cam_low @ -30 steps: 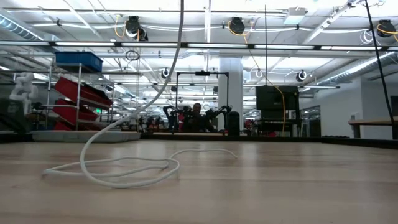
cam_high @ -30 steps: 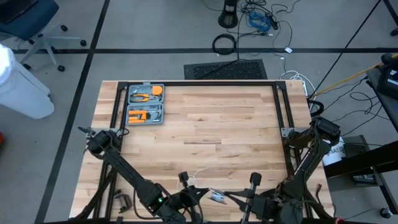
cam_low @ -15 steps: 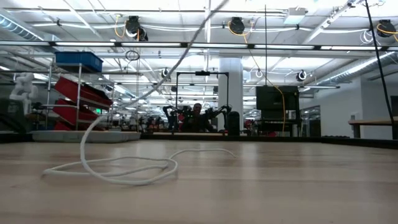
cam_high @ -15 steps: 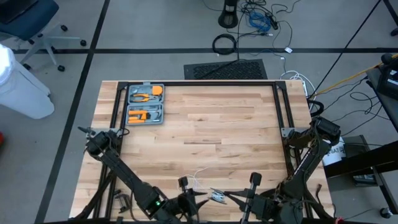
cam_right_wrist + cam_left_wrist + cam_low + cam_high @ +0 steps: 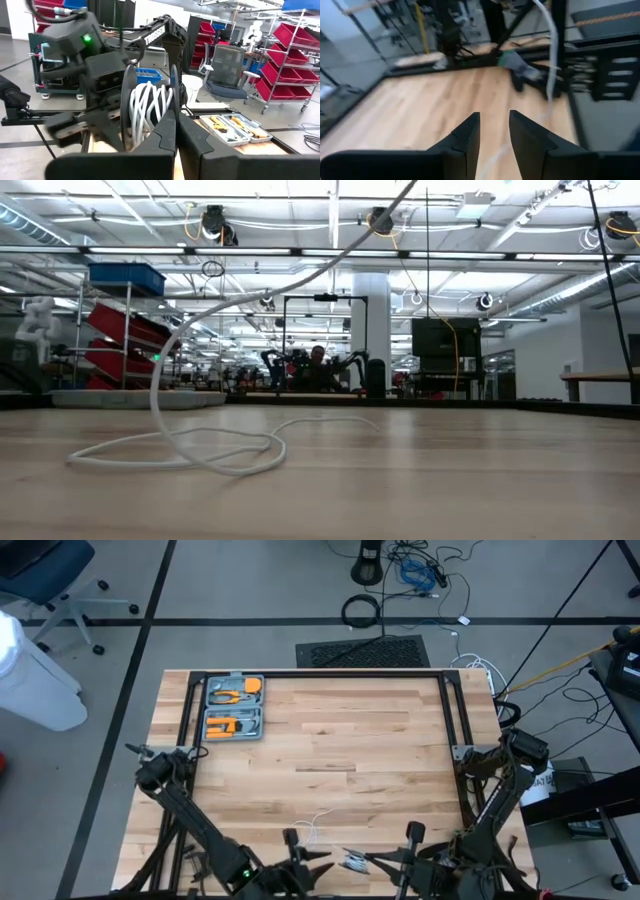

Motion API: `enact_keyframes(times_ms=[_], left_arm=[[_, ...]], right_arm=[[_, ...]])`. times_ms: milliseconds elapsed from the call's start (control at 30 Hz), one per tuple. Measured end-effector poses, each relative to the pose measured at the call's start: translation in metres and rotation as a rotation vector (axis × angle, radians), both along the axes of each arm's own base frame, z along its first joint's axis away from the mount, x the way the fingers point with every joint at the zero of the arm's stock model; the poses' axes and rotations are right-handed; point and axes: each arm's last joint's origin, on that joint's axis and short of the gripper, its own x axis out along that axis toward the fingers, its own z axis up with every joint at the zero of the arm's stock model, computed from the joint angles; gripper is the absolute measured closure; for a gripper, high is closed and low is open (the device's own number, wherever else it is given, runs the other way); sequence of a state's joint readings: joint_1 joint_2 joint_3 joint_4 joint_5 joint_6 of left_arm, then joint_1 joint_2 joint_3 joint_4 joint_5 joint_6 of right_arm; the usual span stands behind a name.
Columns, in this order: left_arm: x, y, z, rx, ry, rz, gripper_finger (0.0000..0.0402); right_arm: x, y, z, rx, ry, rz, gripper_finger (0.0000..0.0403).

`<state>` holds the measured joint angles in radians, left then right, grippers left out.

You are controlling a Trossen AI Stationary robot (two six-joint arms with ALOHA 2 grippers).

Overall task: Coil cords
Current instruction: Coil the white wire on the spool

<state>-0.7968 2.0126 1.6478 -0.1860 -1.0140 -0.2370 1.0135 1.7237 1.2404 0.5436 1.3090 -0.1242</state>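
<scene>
The white cord [image 5: 190,455] lies in a loose loop on the wood near the table's near edge [image 5: 318,825]. From there it climbs in an arc up and to the right [image 5: 300,275]. The black-and-silver reel [image 5: 150,105], with cord wound on it, hangs above the near edge [image 5: 350,860]; my right gripper [image 5: 364,861] is shut on it. My left gripper [image 5: 494,132] stands open just left of the reel [image 5: 316,863]. A blurred stretch of cord [image 5: 549,55] runs ahead of its fingers; whether it touches them I cannot tell. My right gripper pinches the rim of one black reel disc [image 5: 173,102] between its two fingers, which come in level from the table's right. The reel stands on edge, lifted clear of the table, with the cord trailing from it down to the wood.
A grey tool case [image 5: 234,707] with orange tools sits at the far left corner. A black frame [image 5: 450,710] runs along the far and right sides. The middle of the wood top [image 5: 340,750] is bare. People and racks show in the room beyond.
My left arm has drawn back toward the table's near left corner and rolled a little. The cord's rising stretch, which stood almost straight up, now slants up to the right toward the reel. The loop on the table has stayed where it was.
</scene>
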Motion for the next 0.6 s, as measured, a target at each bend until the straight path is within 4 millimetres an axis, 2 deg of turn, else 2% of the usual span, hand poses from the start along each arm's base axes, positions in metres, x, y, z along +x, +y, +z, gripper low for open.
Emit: enact_keyframes(times_ms=[67, 167, 267, 400, 500, 600], left_arm=[[0.001, 0.005, 0.008, 0.028, -0.006, 0.008, 0.0290], [-0.004, 0.012, 0.031, -0.012, -0.037, -0.011, 0.0290], [-0.015, 0.020, 0.050, 0.012, 0.027, -0.119, 0.0290], [-0.030, 0.030, 0.067, -0.128, 0.069, -0.168, 0.0290], [-0.041, 0.027, 0.065, -0.208, 0.098, -0.142, 0.0290], [-0.047, 0.012, 0.039, -0.159, 0.157, -0.160, 0.0290]], right_arm=[[-0.001, 0.001, 0.000, 0.002, -0.001, 0.003, 0.0403], [-0.003, 0.002, 0.000, 0.000, -0.001, 0.009, 0.0403], [-0.003, 0.002, 0.001, 0.001, -0.003, 0.009, 0.0403], [-0.004, 0.003, 0.001, 0.005, -0.004, 0.012, 0.0403], [-0.004, 0.003, 0.000, 0.006, -0.004, 0.012, 0.0403], [-0.004, 0.003, 0.000, 0.005, -0.003, 0.014, 0.0403]])
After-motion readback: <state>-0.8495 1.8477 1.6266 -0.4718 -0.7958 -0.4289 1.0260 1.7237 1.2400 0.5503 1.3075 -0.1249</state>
